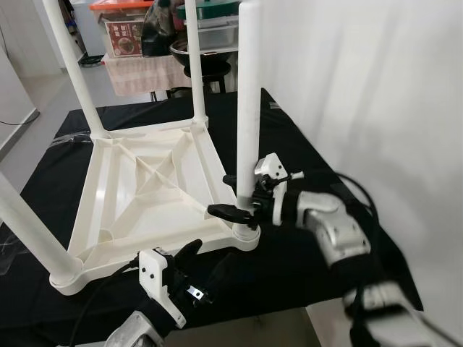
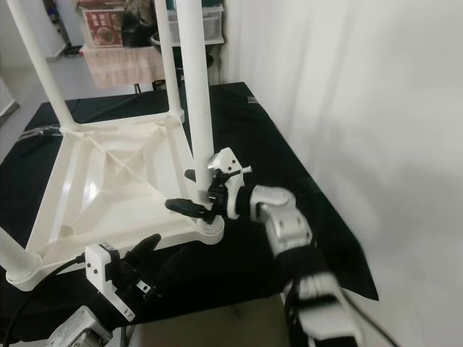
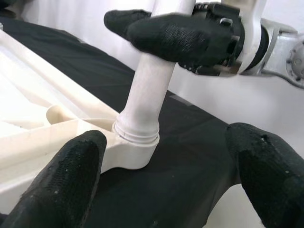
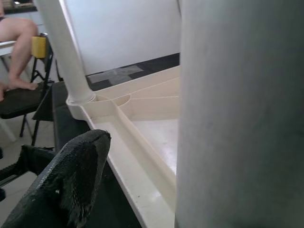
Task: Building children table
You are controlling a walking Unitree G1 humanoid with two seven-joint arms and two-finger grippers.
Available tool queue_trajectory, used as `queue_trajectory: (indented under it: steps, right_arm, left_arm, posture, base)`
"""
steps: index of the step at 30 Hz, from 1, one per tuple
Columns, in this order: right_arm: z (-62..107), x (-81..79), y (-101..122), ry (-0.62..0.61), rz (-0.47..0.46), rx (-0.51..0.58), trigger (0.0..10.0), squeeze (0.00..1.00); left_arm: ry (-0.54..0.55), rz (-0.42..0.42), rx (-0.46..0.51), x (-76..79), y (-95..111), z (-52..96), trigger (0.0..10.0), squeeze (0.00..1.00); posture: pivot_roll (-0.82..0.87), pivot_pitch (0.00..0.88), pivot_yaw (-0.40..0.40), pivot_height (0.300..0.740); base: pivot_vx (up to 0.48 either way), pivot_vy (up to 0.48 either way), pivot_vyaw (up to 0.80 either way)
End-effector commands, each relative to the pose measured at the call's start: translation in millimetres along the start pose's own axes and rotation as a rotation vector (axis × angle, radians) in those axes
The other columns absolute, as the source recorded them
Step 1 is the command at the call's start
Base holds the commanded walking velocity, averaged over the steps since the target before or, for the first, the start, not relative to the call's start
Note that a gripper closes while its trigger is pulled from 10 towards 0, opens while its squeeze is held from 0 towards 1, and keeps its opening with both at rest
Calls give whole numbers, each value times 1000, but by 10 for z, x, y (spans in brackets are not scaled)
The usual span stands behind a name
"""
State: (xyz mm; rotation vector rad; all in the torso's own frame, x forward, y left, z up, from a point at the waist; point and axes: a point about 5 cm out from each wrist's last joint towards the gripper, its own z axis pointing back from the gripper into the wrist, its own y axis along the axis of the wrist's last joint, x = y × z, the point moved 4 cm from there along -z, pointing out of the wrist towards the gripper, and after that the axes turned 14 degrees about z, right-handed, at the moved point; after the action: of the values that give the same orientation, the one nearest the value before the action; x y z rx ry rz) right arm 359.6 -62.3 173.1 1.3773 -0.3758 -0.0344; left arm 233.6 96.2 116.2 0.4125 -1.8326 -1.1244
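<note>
Left gripper [image 1: 189, 269] spread below table [image 1: 137, 181]

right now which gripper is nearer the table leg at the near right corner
Right. The right gripper has its jaws around the table leg just above its socket. The left gripper sits lower, off the tabletop's near edge, jaws open, short of the leg.

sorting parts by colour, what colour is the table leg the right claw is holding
White, like the tabletop. The table leg shows best in the left wrist view.

Head views look down; wrist views close on table leg [image 3: 142, 95].
</note>
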Motion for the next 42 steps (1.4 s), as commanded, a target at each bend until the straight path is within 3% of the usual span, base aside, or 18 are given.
queue_trajectory:
  steps: [1,2,3,11,17,19,20,22,23,24,26,28,34,35,41,42]
  right_arm:
    - [-41,-64,-24,81,-10,7,5098,0]
    - [-41,-64,-24,81,-10,7,5098,0]
    - [-25,-46,-34,93,-24,4,0,0]
    - [13,-7,-44,103,-42,3,0,0]
    - [81,-26,-141,26,-49,0,0,0]
    - [76,-82,-231,-17,-69,-19,0,0]
    - [-3,-161,-524,-341,-145,-162,0,0]
    - [-3,-161,-524,-341,-145,-162,0,0]
    - [-102,-403,-638,-450,-212,-208,0,0]
    - [-83,-438,-721,-552,-232,-252,0,0]
    - [-72,-374,-723,-597,-220,-261,0,0]
    - [-119,-251,-645,-566,-179,-226,0,0]
    - [-170,-248,-601,-542,-172,-209,0,0]
    - [-196,-237,-555,-509,-169,-185,10000,1000]
    - [-238,-218,-408,-431,-183,-106,10000,1000]
    - [-251,-207,-273,-350,-180,-38,10000,1000]
  left_arm:
    - [15,5,-5,-36,-22,13,10000,0]
    - [15,5,-5,-36,-22,13,10000,0]
    - [15,5,-5,-33,-26,11,10000,0]
    - [15,6,-5,-23,-34,16,10000,0]
    - [15,8,-7,-14,-36,36,10000,0]
    - [16,8,-7,-11,-36,49,10000,0]
    - [17,9,-8,-10,-31,63,10000,0]
    - [17,9,-8,-10,-31,63,10000,0]
    - [18,9,-9,-16,-23,73,10000,0]
    - [17,11,-14,-21,-31,79,10000,0]
    - [13,16,-19,-21,-34,80,10000,0]
    - [9,16,-24,-17,-36,81,10000,0]
    - [16,15,-16,-21,-26,80,10000,0]
    - [19,15,-12,-27,-20,76,10000,0]
    - [20,15,-10,-33,-14,70,10000,0]
    - [19,16,-10,-33,-13,65,10000,0]
  posture:
    - [1,0,-5,740]
    - [1,0,-5,740]
    - [7,0,-7,740]
    - [6,0,-4,740]
    - [2,0,-9,740]
    - [6,0,-15,740]
    - [-7,0,-10,740]
    - [-7,0,-10,740]
    - [-5,0,8,740]
    - [-37,0,17,740]
    - [-3,0,0,740]
    - [-17,0,9,740]
    - [-9,0,8,740]
    - [-12,0,9,740]
    - [-12,0,9,740]
    - [-14,0,8,740]
  base:
    - [0,0,0]
    - [0,0,0]
    - [0,0,0]
    - [0,0,0]
    - [0,0,0]
    - [0,0,0]
    - [0,0,0]
    - [0,0,0]
    - [0,0,0]
    - [0,0,0]
    - [0,0,0]
    - [0,0,0]
    - [0,0,0]
    - [0,0,0]
    - [0,0,0]
    - [0,0,0]
